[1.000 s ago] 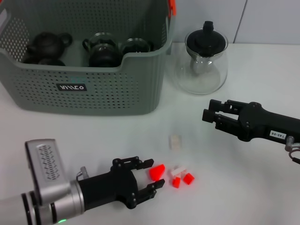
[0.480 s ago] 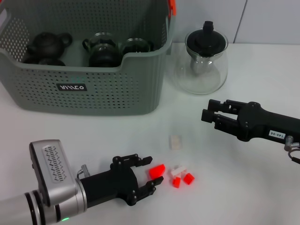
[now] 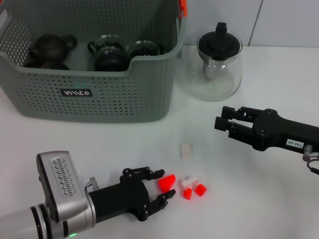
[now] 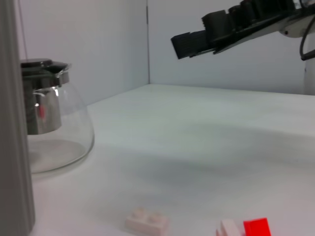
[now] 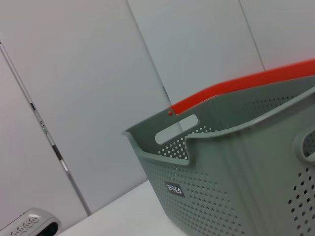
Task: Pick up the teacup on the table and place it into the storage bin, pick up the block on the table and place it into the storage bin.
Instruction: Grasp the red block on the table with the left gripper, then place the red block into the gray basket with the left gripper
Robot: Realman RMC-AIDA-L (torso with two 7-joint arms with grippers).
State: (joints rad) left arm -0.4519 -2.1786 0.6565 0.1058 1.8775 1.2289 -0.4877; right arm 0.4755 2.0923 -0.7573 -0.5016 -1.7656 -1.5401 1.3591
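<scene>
The block step looks to be in hand. The left pincer lies low on the near desk, fingers spread and released around a red block, not yet clenched. Smaller red and white pieces sit just right of it. The storage bin stands far left, with dark teapots inside. Next: clench on the block, lift, carry far-left over the rim. The right pincer hovers idle, empty.

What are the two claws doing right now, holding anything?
Left gripper: open around the red block, not clamped.
Right gripper: empty, hovering above the table; open or shut cannot be told.
</scene>
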